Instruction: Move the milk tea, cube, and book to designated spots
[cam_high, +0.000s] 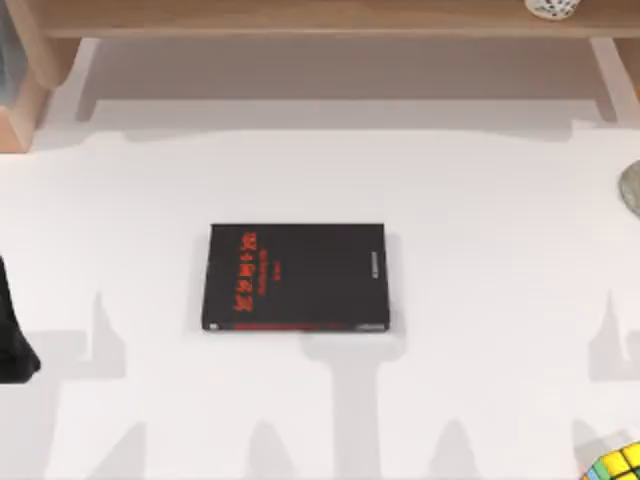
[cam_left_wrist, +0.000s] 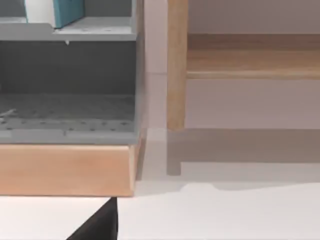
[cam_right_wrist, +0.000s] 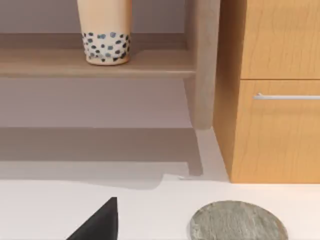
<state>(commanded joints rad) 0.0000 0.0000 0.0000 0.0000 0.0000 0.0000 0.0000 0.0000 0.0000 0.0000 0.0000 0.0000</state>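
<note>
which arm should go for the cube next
Right, probably. The cube lies at the table's near right corner, on the right arm's side, while the left arm sits at the far left edge, with the black book in between.

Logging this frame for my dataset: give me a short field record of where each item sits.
milk tea: upright on the wooden shelf
cube: table's near right corner
box: teal, in the grey rack
black book: flat, mid-table
grey disc: on the table near the drawer cabinet
</note>
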